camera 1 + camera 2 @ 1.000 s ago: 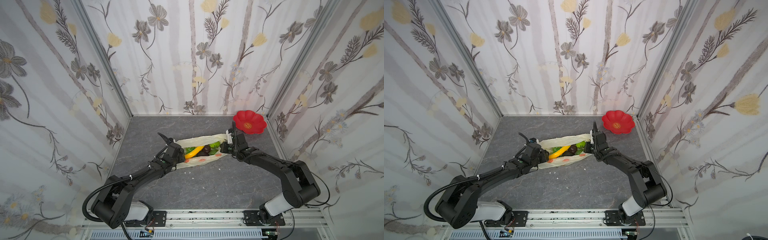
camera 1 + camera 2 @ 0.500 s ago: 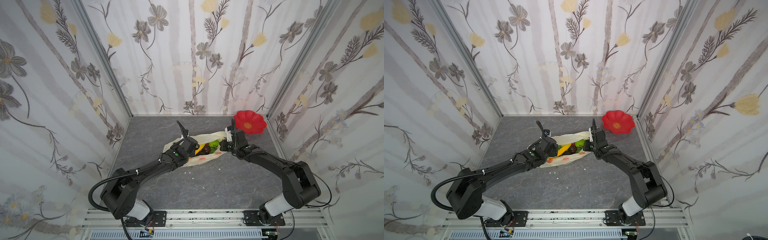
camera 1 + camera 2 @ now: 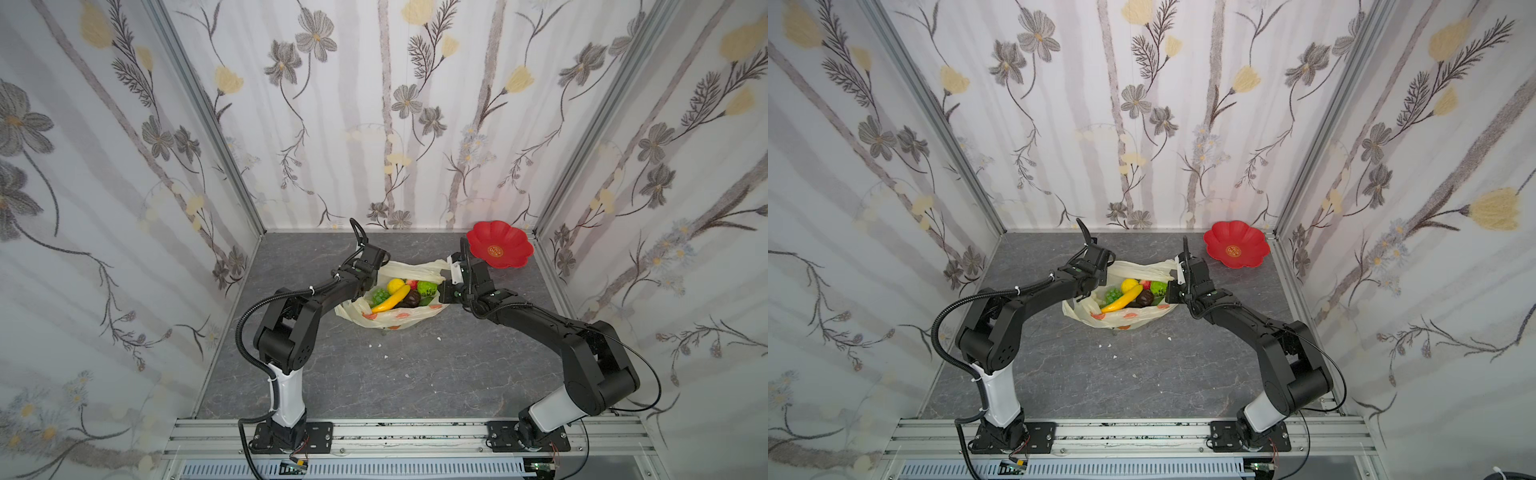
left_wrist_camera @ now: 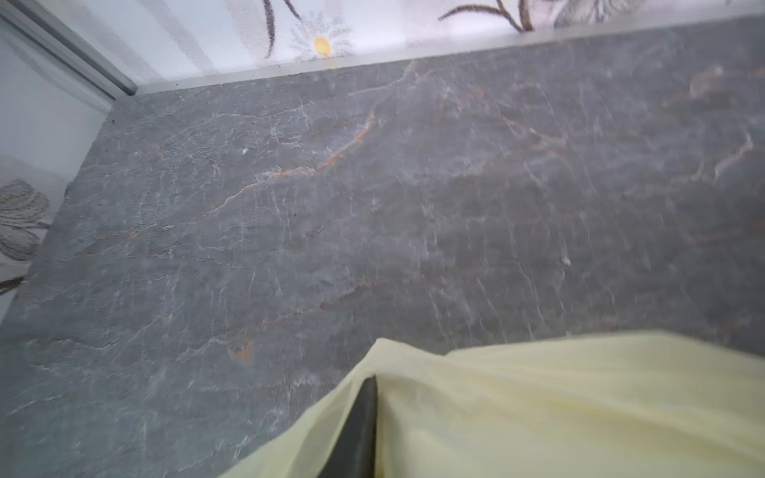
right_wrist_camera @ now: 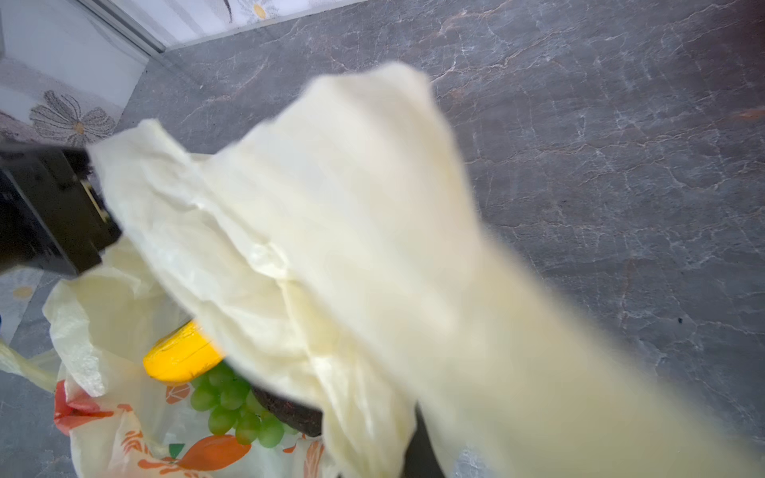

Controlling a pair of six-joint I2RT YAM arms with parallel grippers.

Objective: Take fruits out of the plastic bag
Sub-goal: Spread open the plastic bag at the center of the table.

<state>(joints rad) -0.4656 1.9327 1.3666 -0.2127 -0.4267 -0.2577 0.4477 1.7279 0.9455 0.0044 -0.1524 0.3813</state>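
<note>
Fruits (image 3: 401, 292): counted six in both top views, one each of banana (image 3: 392, 298), grape bunch (image 3: 379, 295), lemon (image 3: 395, 285), strawberry (image 3: 411, 284), green citrus (image 3: 427, 287), avocado (image 3: 411, 298). Lay inside the single plastic bag (image 3: 386, 320) at the centre of the table (image 3: 415, 374), bag stretched left to right, banana slanted near-left to far-right. Found left gripper (image 3: 379, 273) and right gripper (image 3: 442, 291) each clamped on its rim. Left wrist: saw film over closed fingers (image 4: 362, 430). Right wrist: saw banana end, grape bunch under film.

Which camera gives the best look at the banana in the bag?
A top view: the whole banana lies uncovered in the open bag, alike in both top views. The right wrist view shows only one yellow end under plastic. The left wrist view shows bag and table, no banana.
</note>
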